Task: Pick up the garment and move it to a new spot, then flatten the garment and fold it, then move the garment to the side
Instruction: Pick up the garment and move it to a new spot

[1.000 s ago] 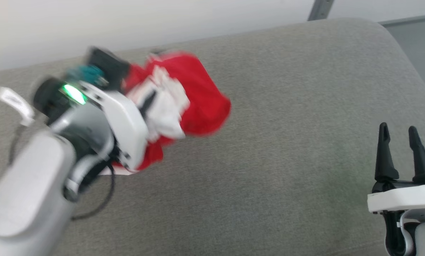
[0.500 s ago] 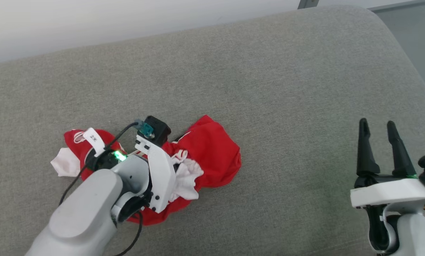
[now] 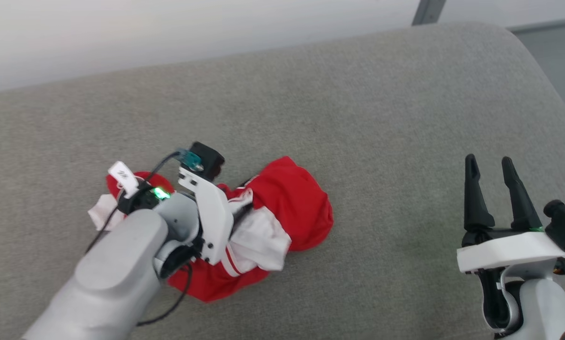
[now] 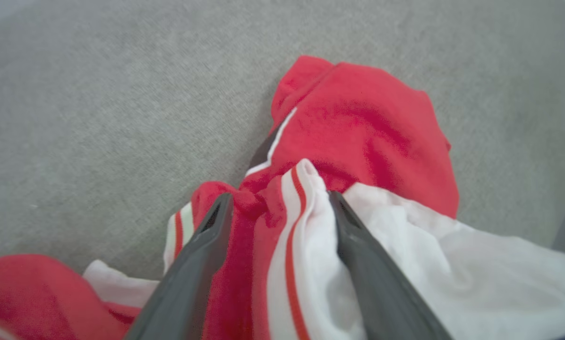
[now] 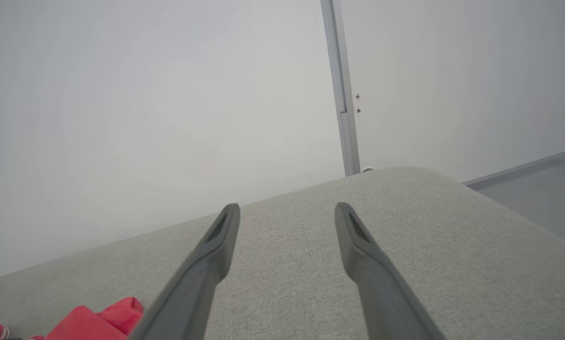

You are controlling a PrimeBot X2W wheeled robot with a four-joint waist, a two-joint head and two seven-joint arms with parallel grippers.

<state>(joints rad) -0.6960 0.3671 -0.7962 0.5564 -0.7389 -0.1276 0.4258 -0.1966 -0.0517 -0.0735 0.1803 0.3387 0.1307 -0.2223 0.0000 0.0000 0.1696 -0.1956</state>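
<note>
The grey cushion [image 3: 358, 118] carries the whole job. The garment [image 3: 296, 208] lies on its left half, well away from the far edge and from the rounded far right corner. It sits there as a crumpled heap, so the move to a new spot looks done or nearly done. Flattening, folding and shifting it aside are all yet to do: no panel is spread out and no crease is laid.

The left gripper [image 4: 280, 198] is down in the heap with its fingers wide. A ridge of cloth stands between them, apparently loose rather than pinched. The right gripper [image 3: 488, 160] hangs over bare cushion near the right edge, also spread wide and holding nothing.

The cushion is a tight, flat weave, matte, with a soft rolled edge. It looks firm enough to smooth cloth against.

The jersey is thin, limp knit that bunches into rounded folds. It has a broad red body, a white sleeve panel spilling toward the front, and narrow red-and-white striped trim running along a fold. A sliver of black edged in white shows at one crease.

The grippers' fingers are long, dark, smooth and tapering, set on white housings.
</note>
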